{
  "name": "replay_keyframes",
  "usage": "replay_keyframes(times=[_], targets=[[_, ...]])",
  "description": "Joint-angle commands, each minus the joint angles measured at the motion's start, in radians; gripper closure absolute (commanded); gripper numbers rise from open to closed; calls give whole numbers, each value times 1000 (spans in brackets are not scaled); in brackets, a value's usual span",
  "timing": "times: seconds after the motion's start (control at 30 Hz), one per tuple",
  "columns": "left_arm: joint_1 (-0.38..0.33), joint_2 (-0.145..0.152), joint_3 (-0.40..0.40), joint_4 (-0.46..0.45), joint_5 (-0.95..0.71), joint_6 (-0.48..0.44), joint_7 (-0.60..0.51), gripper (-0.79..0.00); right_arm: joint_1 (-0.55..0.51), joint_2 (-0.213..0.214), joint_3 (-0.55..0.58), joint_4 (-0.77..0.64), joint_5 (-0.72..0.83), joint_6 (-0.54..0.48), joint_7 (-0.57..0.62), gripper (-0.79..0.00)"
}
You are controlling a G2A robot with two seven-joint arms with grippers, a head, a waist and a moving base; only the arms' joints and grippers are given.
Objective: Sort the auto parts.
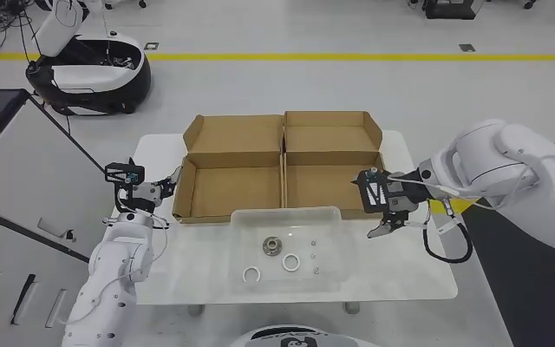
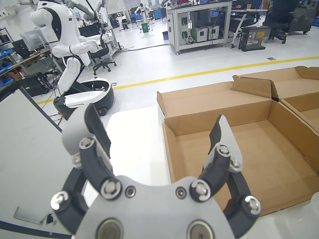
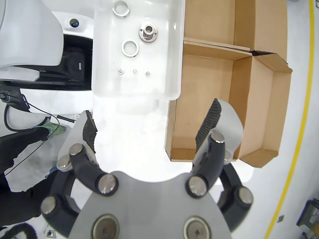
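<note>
A clear plastic tray at the table's front holds a flanged metal hub, two metal rings and three small bolts. Behind it stand two open cardboard boxes, the left box and the right box, both bare inside. My left gripper hovers open at the left box's outer edge. My right gripper hangs open over the table by the tray's right end.
The white table has free room to the right of the tray and left of the boxes. The box lids stand folded back at the far side. Another robot is parked on the floor beyond the table.
</note>
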Motion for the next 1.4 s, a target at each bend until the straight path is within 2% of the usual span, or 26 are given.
replay_keyframes(times=[0.0,0.27,0.37,0.57,0.77,1.0,1.17,1.37], targets=[[0,0,0,0,0,0,0,-785,0,0,0,0,0,0,0,-785],[0,0,0,0,0,0,0,-785,0,0,1,-1,-5,3,1,-785],[0,0,0,0,0,0,0,-785,9,-3,7,-47,-53,27,27,-785],[0,0,0,0,0,0,0,-785,44,-35,-38,-88,-62,53,53,-785],[0,0,0,0,0,0,0,-785,100,-98,-147,-101,-69,120,120,-785],[0,0,0,0,0,0,0,-785,195,-196,-299,-82,-30,216,216,-785],[0,0,0,0,0,0,0,-785,189,-265,-304,-64,3,317,317,-785],[0,0,0,0,0,0,0,-785,159,-338,-304,-30,9,390,390,-785]])
